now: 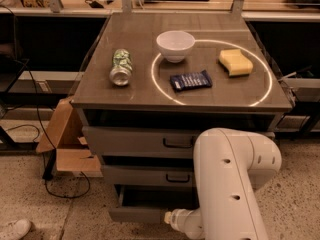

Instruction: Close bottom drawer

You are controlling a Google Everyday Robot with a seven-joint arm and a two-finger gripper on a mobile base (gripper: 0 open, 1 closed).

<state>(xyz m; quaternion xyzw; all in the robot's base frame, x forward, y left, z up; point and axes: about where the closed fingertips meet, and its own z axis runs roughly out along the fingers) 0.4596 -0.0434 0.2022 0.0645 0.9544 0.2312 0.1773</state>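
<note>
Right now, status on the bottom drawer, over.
Status: gripper low, at the bottom drawer front. Drawer open, not yet shut. The arm hides its right side; cannot tell if anything blocks there.

Dim, warm, glowing ring (152,79) (on the tabletop)

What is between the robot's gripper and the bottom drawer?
Nothing visible in the camera view: the gripper sits right at the front of the bottom drawer.
</note>
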